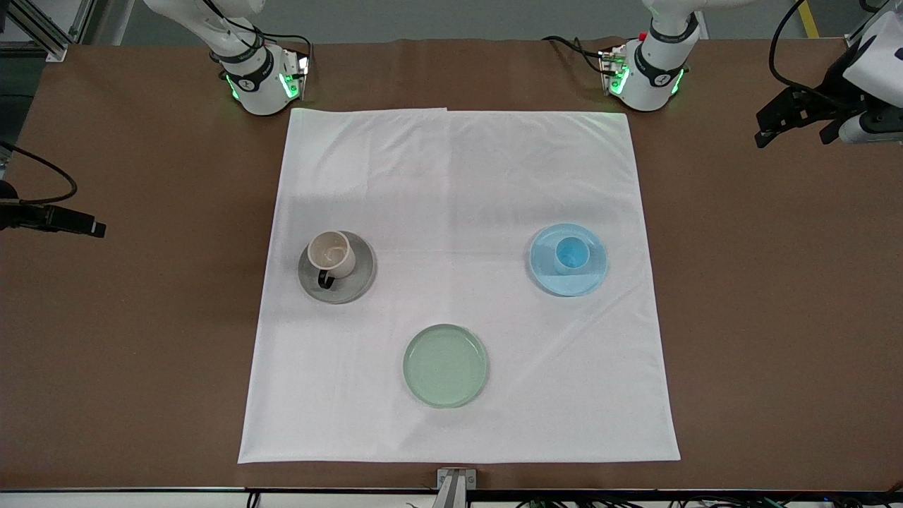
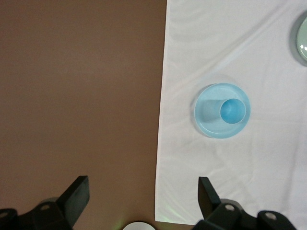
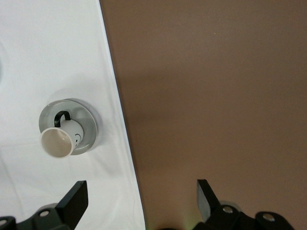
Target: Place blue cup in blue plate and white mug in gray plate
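The blue cup (image 1: 570, 254) stands upright in the blue plate (image 1: 585, 280) on the white cloth, toward the left arm's end. The white mug (image 1: 331, 254) stands in the gray plate (image 1: 358, 282), toward the right arm's end, with its black handle turned toward the front camera. My left gripper (image 1: 770, 125) hangs open and empty over the bare brown table past the cloth's edge. Its wrist view (image 2: 142, 191) shows the cup (image 2: 233, 110) in the plate (image 2: 221, 134). My right gripper (image 1: 77, 222) is open and empty over the brown table at its end. Its wrist view (image 3: 140, 194) shows the mug (image 3: 57, 142) on the gray plate (image 3: 82, 109).
A pale green plate (image 1: 445, 365) lies empty on the cloth (image 1: 458, 176), nearer to the front camera than the other two plates. It also shows in the left wrist view (image 2: 302, 38). Brown tabletop (image 1: 776, 317) surrounds the cloth.
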Controlling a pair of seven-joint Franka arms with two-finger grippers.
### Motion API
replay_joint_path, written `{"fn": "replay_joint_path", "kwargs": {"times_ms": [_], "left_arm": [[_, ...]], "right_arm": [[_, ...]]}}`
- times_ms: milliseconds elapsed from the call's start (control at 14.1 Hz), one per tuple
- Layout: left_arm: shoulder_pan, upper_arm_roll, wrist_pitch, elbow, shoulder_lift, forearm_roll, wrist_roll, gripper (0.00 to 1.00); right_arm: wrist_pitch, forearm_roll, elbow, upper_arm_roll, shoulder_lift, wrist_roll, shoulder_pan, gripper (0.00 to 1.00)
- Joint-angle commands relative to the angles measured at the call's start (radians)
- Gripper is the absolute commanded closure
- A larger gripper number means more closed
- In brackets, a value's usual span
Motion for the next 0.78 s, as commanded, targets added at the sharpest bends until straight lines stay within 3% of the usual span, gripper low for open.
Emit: {"fn": "replay_joint_path", "kwargs": {"times_ms": [0, 213, 567, 709], "left_arm": [[-0.007, 0.004, 0.016, -0.017, -0.019, -0.015, -0.007, 0.00], [-0.007, 0.004, 0.016, 0.001, -0.006, -0.009, -0.004, 0.00], [-0.002, 0.004, 0.016, 0.003, -0.004, -0.003, -0.004, 0.00], [0.004, 0.007, 0.014, 0.003, -0.004, -0.003, 0.006, 0.00]], "right_arm": [[-0.037, -0.012, -0.025, 0.008, -0.059, -0.011, -0.006, 0.00], [-0.033, -0.062, -0.088, 0.027, -0.126, -0.011, -0.006, 0.00], [-0.034, -0.066, -0.162, 0.047, -0.234, -0.013, -0.021, 0.00], [-0.037, -0.079, -0.177, 0.082, -0.275, -0.011, -0.044, 0.00]]}}
